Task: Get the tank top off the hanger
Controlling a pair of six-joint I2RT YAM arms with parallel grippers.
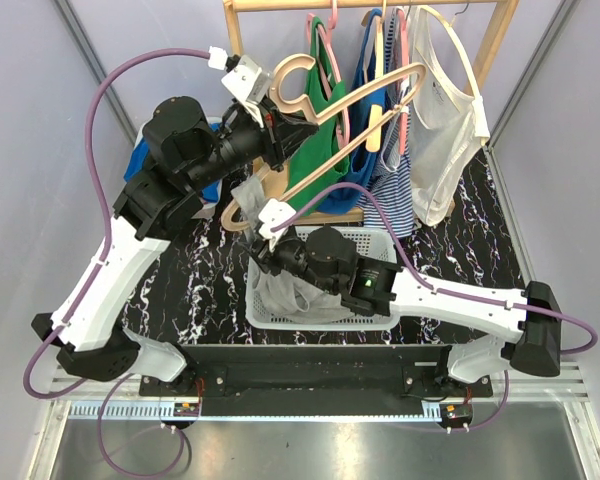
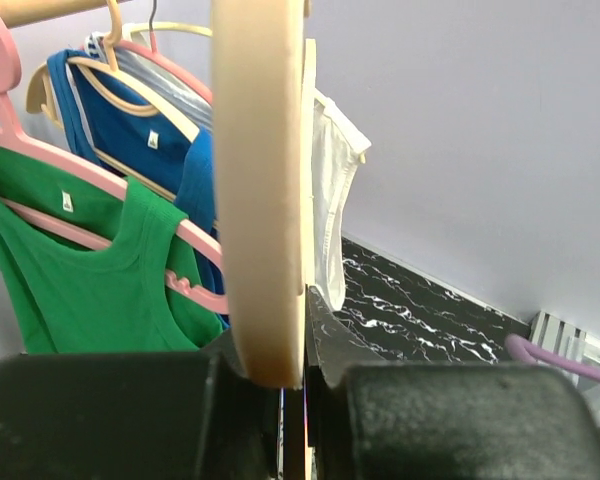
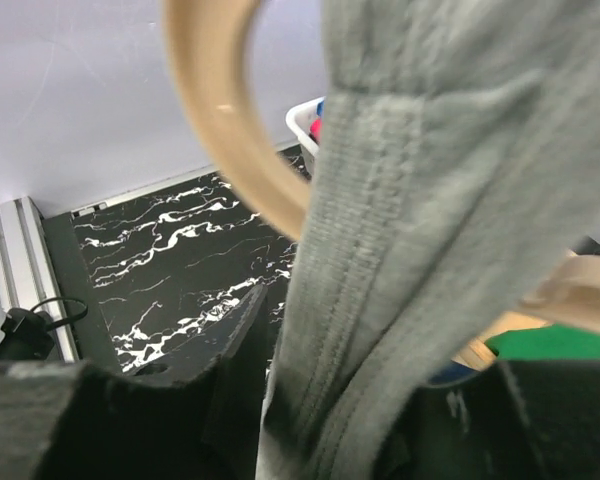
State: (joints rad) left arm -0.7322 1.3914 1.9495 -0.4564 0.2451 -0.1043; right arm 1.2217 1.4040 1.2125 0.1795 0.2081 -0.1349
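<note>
Grey tank top (image 3: 430, 200) at centre frame in the top view, draped off the wooden hanger's (image 2: 260, 180) lower end, its bulk sagging into the white basket (image 1: 380, 240). Right gripper (image 3: 380, 400) has the fabric between its half-spread fingers, but a firm pinch? Can't tell. Left gripper (image 2: 290, 375), upper left, is clamped tight on the hanger. Green top (image 2: 70, 290) hangs on the rack behind.

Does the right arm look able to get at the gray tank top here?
Probably yes. The gray tank top hangs from the wooden hanger that the left gripper clamps. In the right wrist view the cloth runs between the fingers of the right gripper, with nothing in between.
</note>
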